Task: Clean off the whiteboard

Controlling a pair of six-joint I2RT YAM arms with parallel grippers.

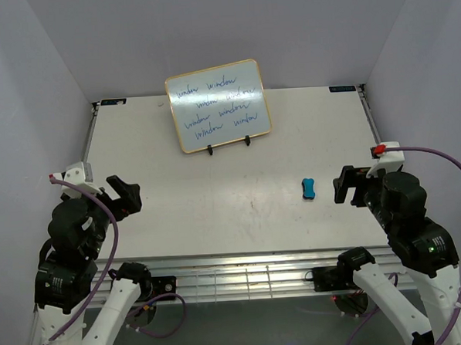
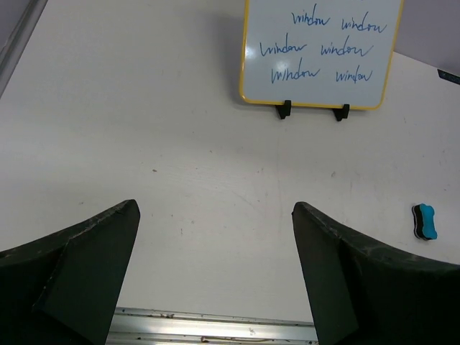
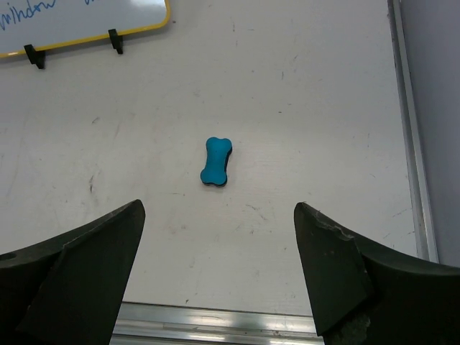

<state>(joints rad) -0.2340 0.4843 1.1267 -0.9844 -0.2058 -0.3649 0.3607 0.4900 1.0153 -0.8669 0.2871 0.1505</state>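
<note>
Showing jaws spread wide on left gripper (image 2: 215,208) and right gripper (image 3: 219,208), gripping nothing. Seeing the whiteboard (image 1: 218,105) leaning on a black stand (image 1: 210,150) at the far middle of the table (image 1: 216,196), blue writing covering it. Noting a blue eraser (image 3: 215,162) lying flat ahead of the right gripper, apart from it.

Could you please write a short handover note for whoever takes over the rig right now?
Left gripper: open, empty, at the left of the table.
Right gripper: open, empty, just right of the blue eraser, which lies on the table.
Whiteboard: propped on its stand at the back, full of blue writing.
Done: nothing erased.
To do: grasp the eraser, wipe the board.
</note>
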